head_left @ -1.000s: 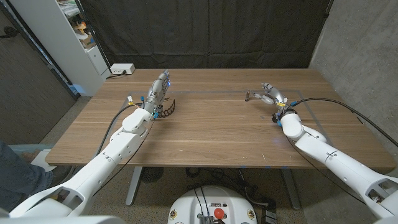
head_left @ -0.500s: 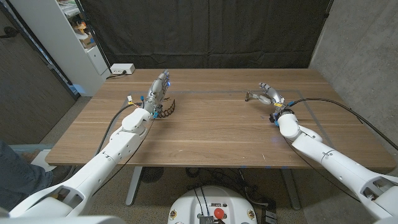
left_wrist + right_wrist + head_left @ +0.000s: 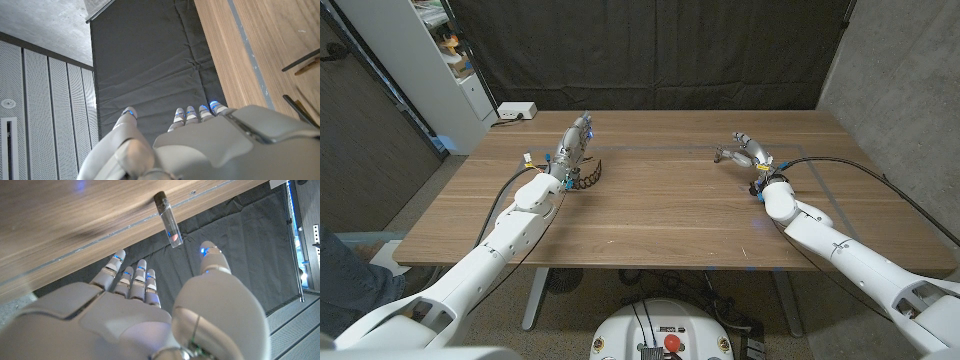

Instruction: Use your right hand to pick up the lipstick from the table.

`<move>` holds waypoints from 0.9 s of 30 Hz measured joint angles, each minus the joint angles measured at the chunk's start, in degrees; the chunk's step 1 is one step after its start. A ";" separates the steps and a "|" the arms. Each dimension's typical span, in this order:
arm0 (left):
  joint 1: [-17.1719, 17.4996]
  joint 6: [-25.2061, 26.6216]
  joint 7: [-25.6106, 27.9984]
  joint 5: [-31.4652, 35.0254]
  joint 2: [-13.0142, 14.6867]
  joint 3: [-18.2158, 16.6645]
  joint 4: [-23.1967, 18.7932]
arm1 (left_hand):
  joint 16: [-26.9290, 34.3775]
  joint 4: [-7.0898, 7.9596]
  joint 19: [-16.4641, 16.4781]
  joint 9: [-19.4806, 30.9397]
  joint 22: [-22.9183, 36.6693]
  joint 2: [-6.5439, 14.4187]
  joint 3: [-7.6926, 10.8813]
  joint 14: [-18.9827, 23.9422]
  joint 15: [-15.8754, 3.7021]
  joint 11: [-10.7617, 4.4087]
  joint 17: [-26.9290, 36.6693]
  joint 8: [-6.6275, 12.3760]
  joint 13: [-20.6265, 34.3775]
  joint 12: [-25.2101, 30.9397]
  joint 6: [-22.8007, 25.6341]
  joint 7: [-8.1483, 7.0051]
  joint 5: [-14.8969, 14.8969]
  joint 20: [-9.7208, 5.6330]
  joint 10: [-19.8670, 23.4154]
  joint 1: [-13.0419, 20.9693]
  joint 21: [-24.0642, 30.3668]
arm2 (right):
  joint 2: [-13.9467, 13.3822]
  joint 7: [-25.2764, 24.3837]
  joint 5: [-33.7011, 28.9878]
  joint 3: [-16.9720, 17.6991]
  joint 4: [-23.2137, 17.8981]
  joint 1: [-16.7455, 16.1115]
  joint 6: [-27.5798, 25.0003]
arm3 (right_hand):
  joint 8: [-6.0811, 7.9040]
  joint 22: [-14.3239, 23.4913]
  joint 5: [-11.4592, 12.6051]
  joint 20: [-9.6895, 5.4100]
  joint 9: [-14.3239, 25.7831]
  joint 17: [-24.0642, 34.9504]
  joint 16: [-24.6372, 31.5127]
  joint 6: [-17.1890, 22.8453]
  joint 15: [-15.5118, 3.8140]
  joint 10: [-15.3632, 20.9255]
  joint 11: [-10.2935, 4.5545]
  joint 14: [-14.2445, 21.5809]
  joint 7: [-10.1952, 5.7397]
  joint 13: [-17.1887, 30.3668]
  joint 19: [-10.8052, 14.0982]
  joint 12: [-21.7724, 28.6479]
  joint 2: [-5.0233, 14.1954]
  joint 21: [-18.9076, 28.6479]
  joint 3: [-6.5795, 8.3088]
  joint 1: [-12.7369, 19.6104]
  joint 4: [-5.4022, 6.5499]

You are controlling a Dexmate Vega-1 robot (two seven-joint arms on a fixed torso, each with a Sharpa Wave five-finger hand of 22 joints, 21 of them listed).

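Right wrist view shows the slim lipstick (image 3: 168, 219), a clear-capped tube with a dark base and a pink tip inside, standing upright on the wooden table (image 3: 60, 225) near its far edge, just ahead of the right hand (image 3: 145, 310). It looks light, stiff and smooth, so I judge it easy to tip or let slip; the best hold would be a pinch across the middle of the tube, thumb against fingers (image 3: 135, 280). No brand, label or writing can be read on it. The right hand's fingers are spread and grasp nothing, the thumb standing apart from the others. In the head view the left hand (image 3: 576, 143) is held edge-on well above the far left of the table, fingers straight and holding nothing, beside a dark curved band (image 3: 590, 175).
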 measured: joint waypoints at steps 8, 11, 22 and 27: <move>0.23 0.00 0.21 -0.03 0.20 -0.16 -0.30 | 0.00 -0.13 0.00 0.00 0.00 0.00 -0.14 0.00 0.00 -0.11 0.00 0.00 0.00 0.00 0.00 0.00 0.00 0.00 0.11 0.00 0.00 | 0.69 0.02 -0.10 -0.55 1.40 0.84 0.60 | 0.00 0.00 0.21 0.20 0.00 0.00 0.00 0.70 0.03 0.22 -0.20 0.59 -0.08 0.00 0.21 0.00 0.30 0.00 -0.23 0.30 0.23; 0.28 0.04 0.37 -0.05 0.23 -0.18 -0.43 | 0.00 -0.13 0.00 0.00 0.00 0.00 -0.13 0.00 0.00 -0.11 0.00 0.00 0.00 0.00 0.00 0.00 0.00 0.00 0.11 0.00 0.00 | 0.92 0.16 -0.11 -0.81 1.98 1.18 0.71 | -0.01 0.00 0.21 0.20 0.29 0.00 0.00 0.79 -0.18 0.79 -0.20 0.81 -0.17 0.00 0.21 0.00 0.30 0.00 -0.23 0.30 0.23; 0.29 0.35 0.53 -0.05 0.24 -0.17 -0.48 | 0.00 -0.13 0.00 0.00 0.00 0.00 -0.13 0.00 0.00 -0.11 0.00 0.00 0.00 0.00 0.00 0.00 0.00 0.00 0.11 0.00 0.00 | 1.49 0.36 -0.24 -1.50 3.44 2.08 0.83 | 0.43 -0.01 0.53 0.08 0.29 -0.01 0.45 2.23 -0.59 1.72 -0.51 1.83 -0.80 0.14 0.95 0.00 0.38 0.00 -0.23 0.82 0.23; 0.08 0.56 0.54 -0.04 0.20 -0.03 -0.43 | 0.00 -0.13 0.00 0.00 0.00 0.00 -0.13 0.00 0.00 -0.11 0.00 0.00 0.00 0.00 0.00 0.00 0.00 0.00 0.11 0.00 0.00 | 1.65 0.35 -0.27 -1.65 3.81 2.29 1.04 | 0.43 -0.01 0.63 0.39 0.28 -0.01 0.45 3.07 -0.58 2.04 -0.82 2.43 -1.01 0.14 1.26 0.00 0.40 0.00 -0.23 0.83 0.23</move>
